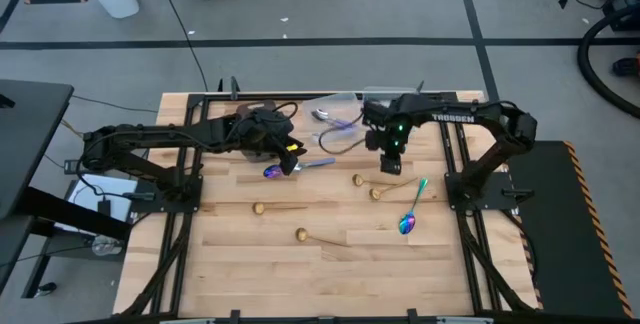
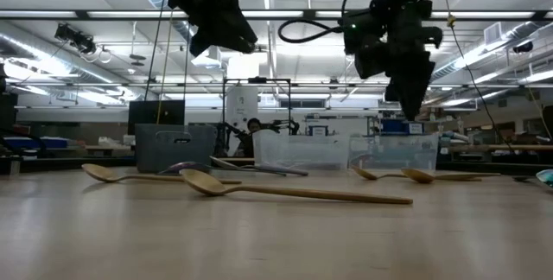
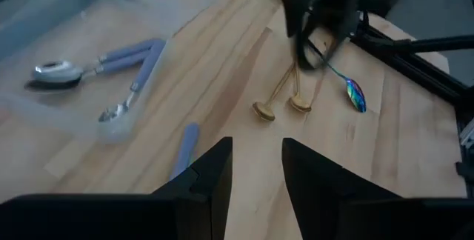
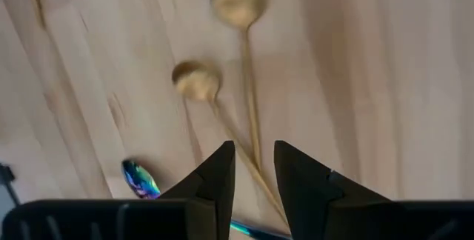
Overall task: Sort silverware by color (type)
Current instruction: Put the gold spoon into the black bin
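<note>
A gold spoon (image 2: 285, 192) is laid nearest on the table (image 2: 259, 245); others are spread behind it. Two grippers are held above, before clear containers (image 2: 346, 152).

Your left arm reaches in from the left side, its wrist bent toward the table's middle. Your left gripper (image 3: 255, 167) hangs above the table with a clear gap between its fingers, nothing held. Your right arm folds in from the right side; your right gripper (image 4: 254, 167) points down, fingers parted, empty.
</note>
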Available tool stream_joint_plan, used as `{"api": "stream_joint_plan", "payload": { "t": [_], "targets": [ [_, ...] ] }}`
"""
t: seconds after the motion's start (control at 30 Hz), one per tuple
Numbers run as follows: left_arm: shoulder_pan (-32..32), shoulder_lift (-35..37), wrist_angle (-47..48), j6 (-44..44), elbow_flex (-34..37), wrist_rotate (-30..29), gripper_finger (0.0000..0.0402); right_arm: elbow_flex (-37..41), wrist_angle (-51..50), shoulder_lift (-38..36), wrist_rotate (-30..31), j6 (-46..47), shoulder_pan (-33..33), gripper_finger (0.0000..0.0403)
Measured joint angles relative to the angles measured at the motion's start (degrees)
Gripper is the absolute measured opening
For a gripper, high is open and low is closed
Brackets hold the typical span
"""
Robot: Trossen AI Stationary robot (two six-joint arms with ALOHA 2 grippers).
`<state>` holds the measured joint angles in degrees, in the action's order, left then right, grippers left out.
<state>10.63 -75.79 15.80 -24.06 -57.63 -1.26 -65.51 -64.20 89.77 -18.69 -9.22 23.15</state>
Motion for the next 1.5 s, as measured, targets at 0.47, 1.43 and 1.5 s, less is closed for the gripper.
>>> {"api": "stream_joint_plan", "payload": {
  "t": [0.47,1.43,1.5],
  "targets": [
    [-2.57,-0.02,12.88,-26.61,0.00,1.72,0.0125,15.09,22.99,-1.28,10.61,2.11,-10.62,0.0106],
    [-4.57,7.54,8.82,-15.59,-0.60,0.15,0.0125,27.97,47.87,-1.15,15.02,5.96,-14.57,0.0030],
    [-4.57,7.54,5.85,-12.12,-0.61,-1.18,0.0125,27.98,48.56,-1.12,14.46,6.93,-14.45,0.0013]
  ]
}}
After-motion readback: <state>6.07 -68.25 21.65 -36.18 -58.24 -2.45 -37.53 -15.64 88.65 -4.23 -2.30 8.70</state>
